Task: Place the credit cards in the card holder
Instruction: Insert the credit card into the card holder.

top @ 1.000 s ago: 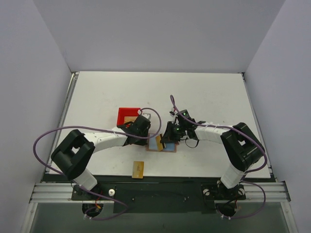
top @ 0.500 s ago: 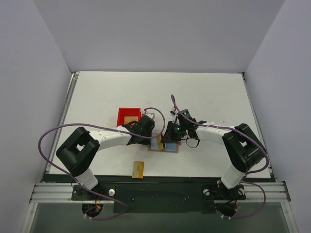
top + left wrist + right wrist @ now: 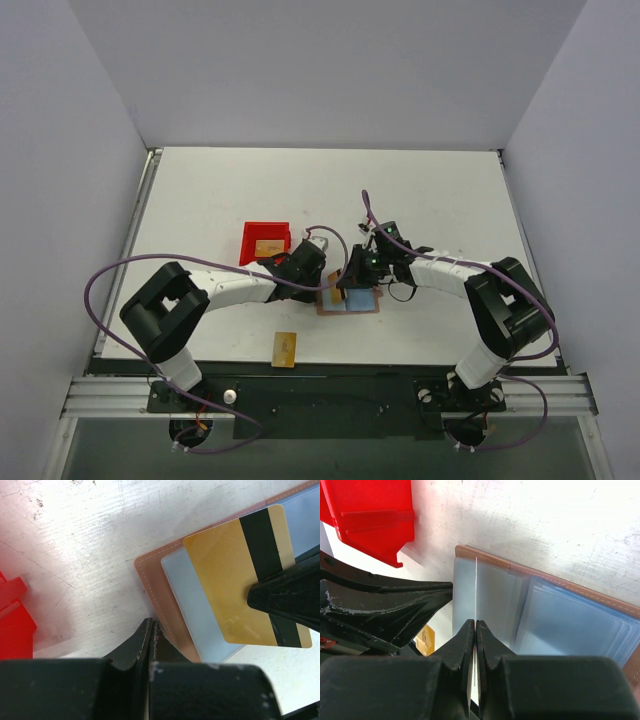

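Note:
The card holder (image 3: 368, 306) lies open on the table, brown rim (image 3: 152, 577) around light blue sleeves (image 3: 570, 625). My right gripper (image 3: 475, 622) is shut on a gold credit card (image 3: 225, 585) with a dark stripe. It holds the card slanted over the sleeves, and the right wrist view shows the card edge-on (image 3: 476, 587). My left gripper (image 3: 151, 625) is shut with nothing visible between its fingers, its tips down at the holder's left brown edge. From above the two grippers, left (image 3: 325, 281) and right (image 3: 358, 279), meet over the holder.
A red bin (image 3: 262, 231) stands just left of the holder with another gold card (image 3: 268, 247) inside it. A loose gold card (image 3: 285, 347) lies near the table's front edge. The left gripper's fingers (image 3: 395, 600) sit close beside the held card.
Both grippers and the card holder have shifted slightly to the right. The right gripper has kept the card over the sleeves, and the left gripper has stayed shut at the holder's edge.

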### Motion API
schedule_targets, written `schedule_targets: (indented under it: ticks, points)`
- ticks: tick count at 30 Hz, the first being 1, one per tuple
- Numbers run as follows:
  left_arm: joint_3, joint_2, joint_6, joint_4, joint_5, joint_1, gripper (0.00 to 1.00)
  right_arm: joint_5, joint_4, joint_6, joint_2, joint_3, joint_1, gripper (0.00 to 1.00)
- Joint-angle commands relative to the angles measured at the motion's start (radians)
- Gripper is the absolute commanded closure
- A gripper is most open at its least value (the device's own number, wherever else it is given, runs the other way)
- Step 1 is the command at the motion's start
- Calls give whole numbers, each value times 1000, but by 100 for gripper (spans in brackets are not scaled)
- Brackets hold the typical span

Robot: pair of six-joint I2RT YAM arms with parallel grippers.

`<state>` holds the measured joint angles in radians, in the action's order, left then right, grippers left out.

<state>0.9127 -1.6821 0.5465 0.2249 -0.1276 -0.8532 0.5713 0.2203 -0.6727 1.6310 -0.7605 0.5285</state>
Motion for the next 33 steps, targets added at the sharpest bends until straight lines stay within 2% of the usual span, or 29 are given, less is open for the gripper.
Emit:
schedule_targets:
  ticks: [1, 12, 20, 28, 33]
  points:
    - [31, 15, 9, 50, 0, -6, 100, -11, -12, 19, -7, 10, -7, 100]
    - [60, 97, -10, 50, -72, 8, 100, -50, -50, 38, 12, 15, -7, 100]
    - [9, 128, -14, -122, 68, 8, 100, -56, -59, 35, 26, 13, -7, 100]
    - [15, 39, -26, -182, 158, 8, 100, -47, -59, 27, 20, 9, -7, 100]
    - [8, 12, -20, -176, 155, 8, 100, -47, -61, 28, 7, 10, -7, 100]
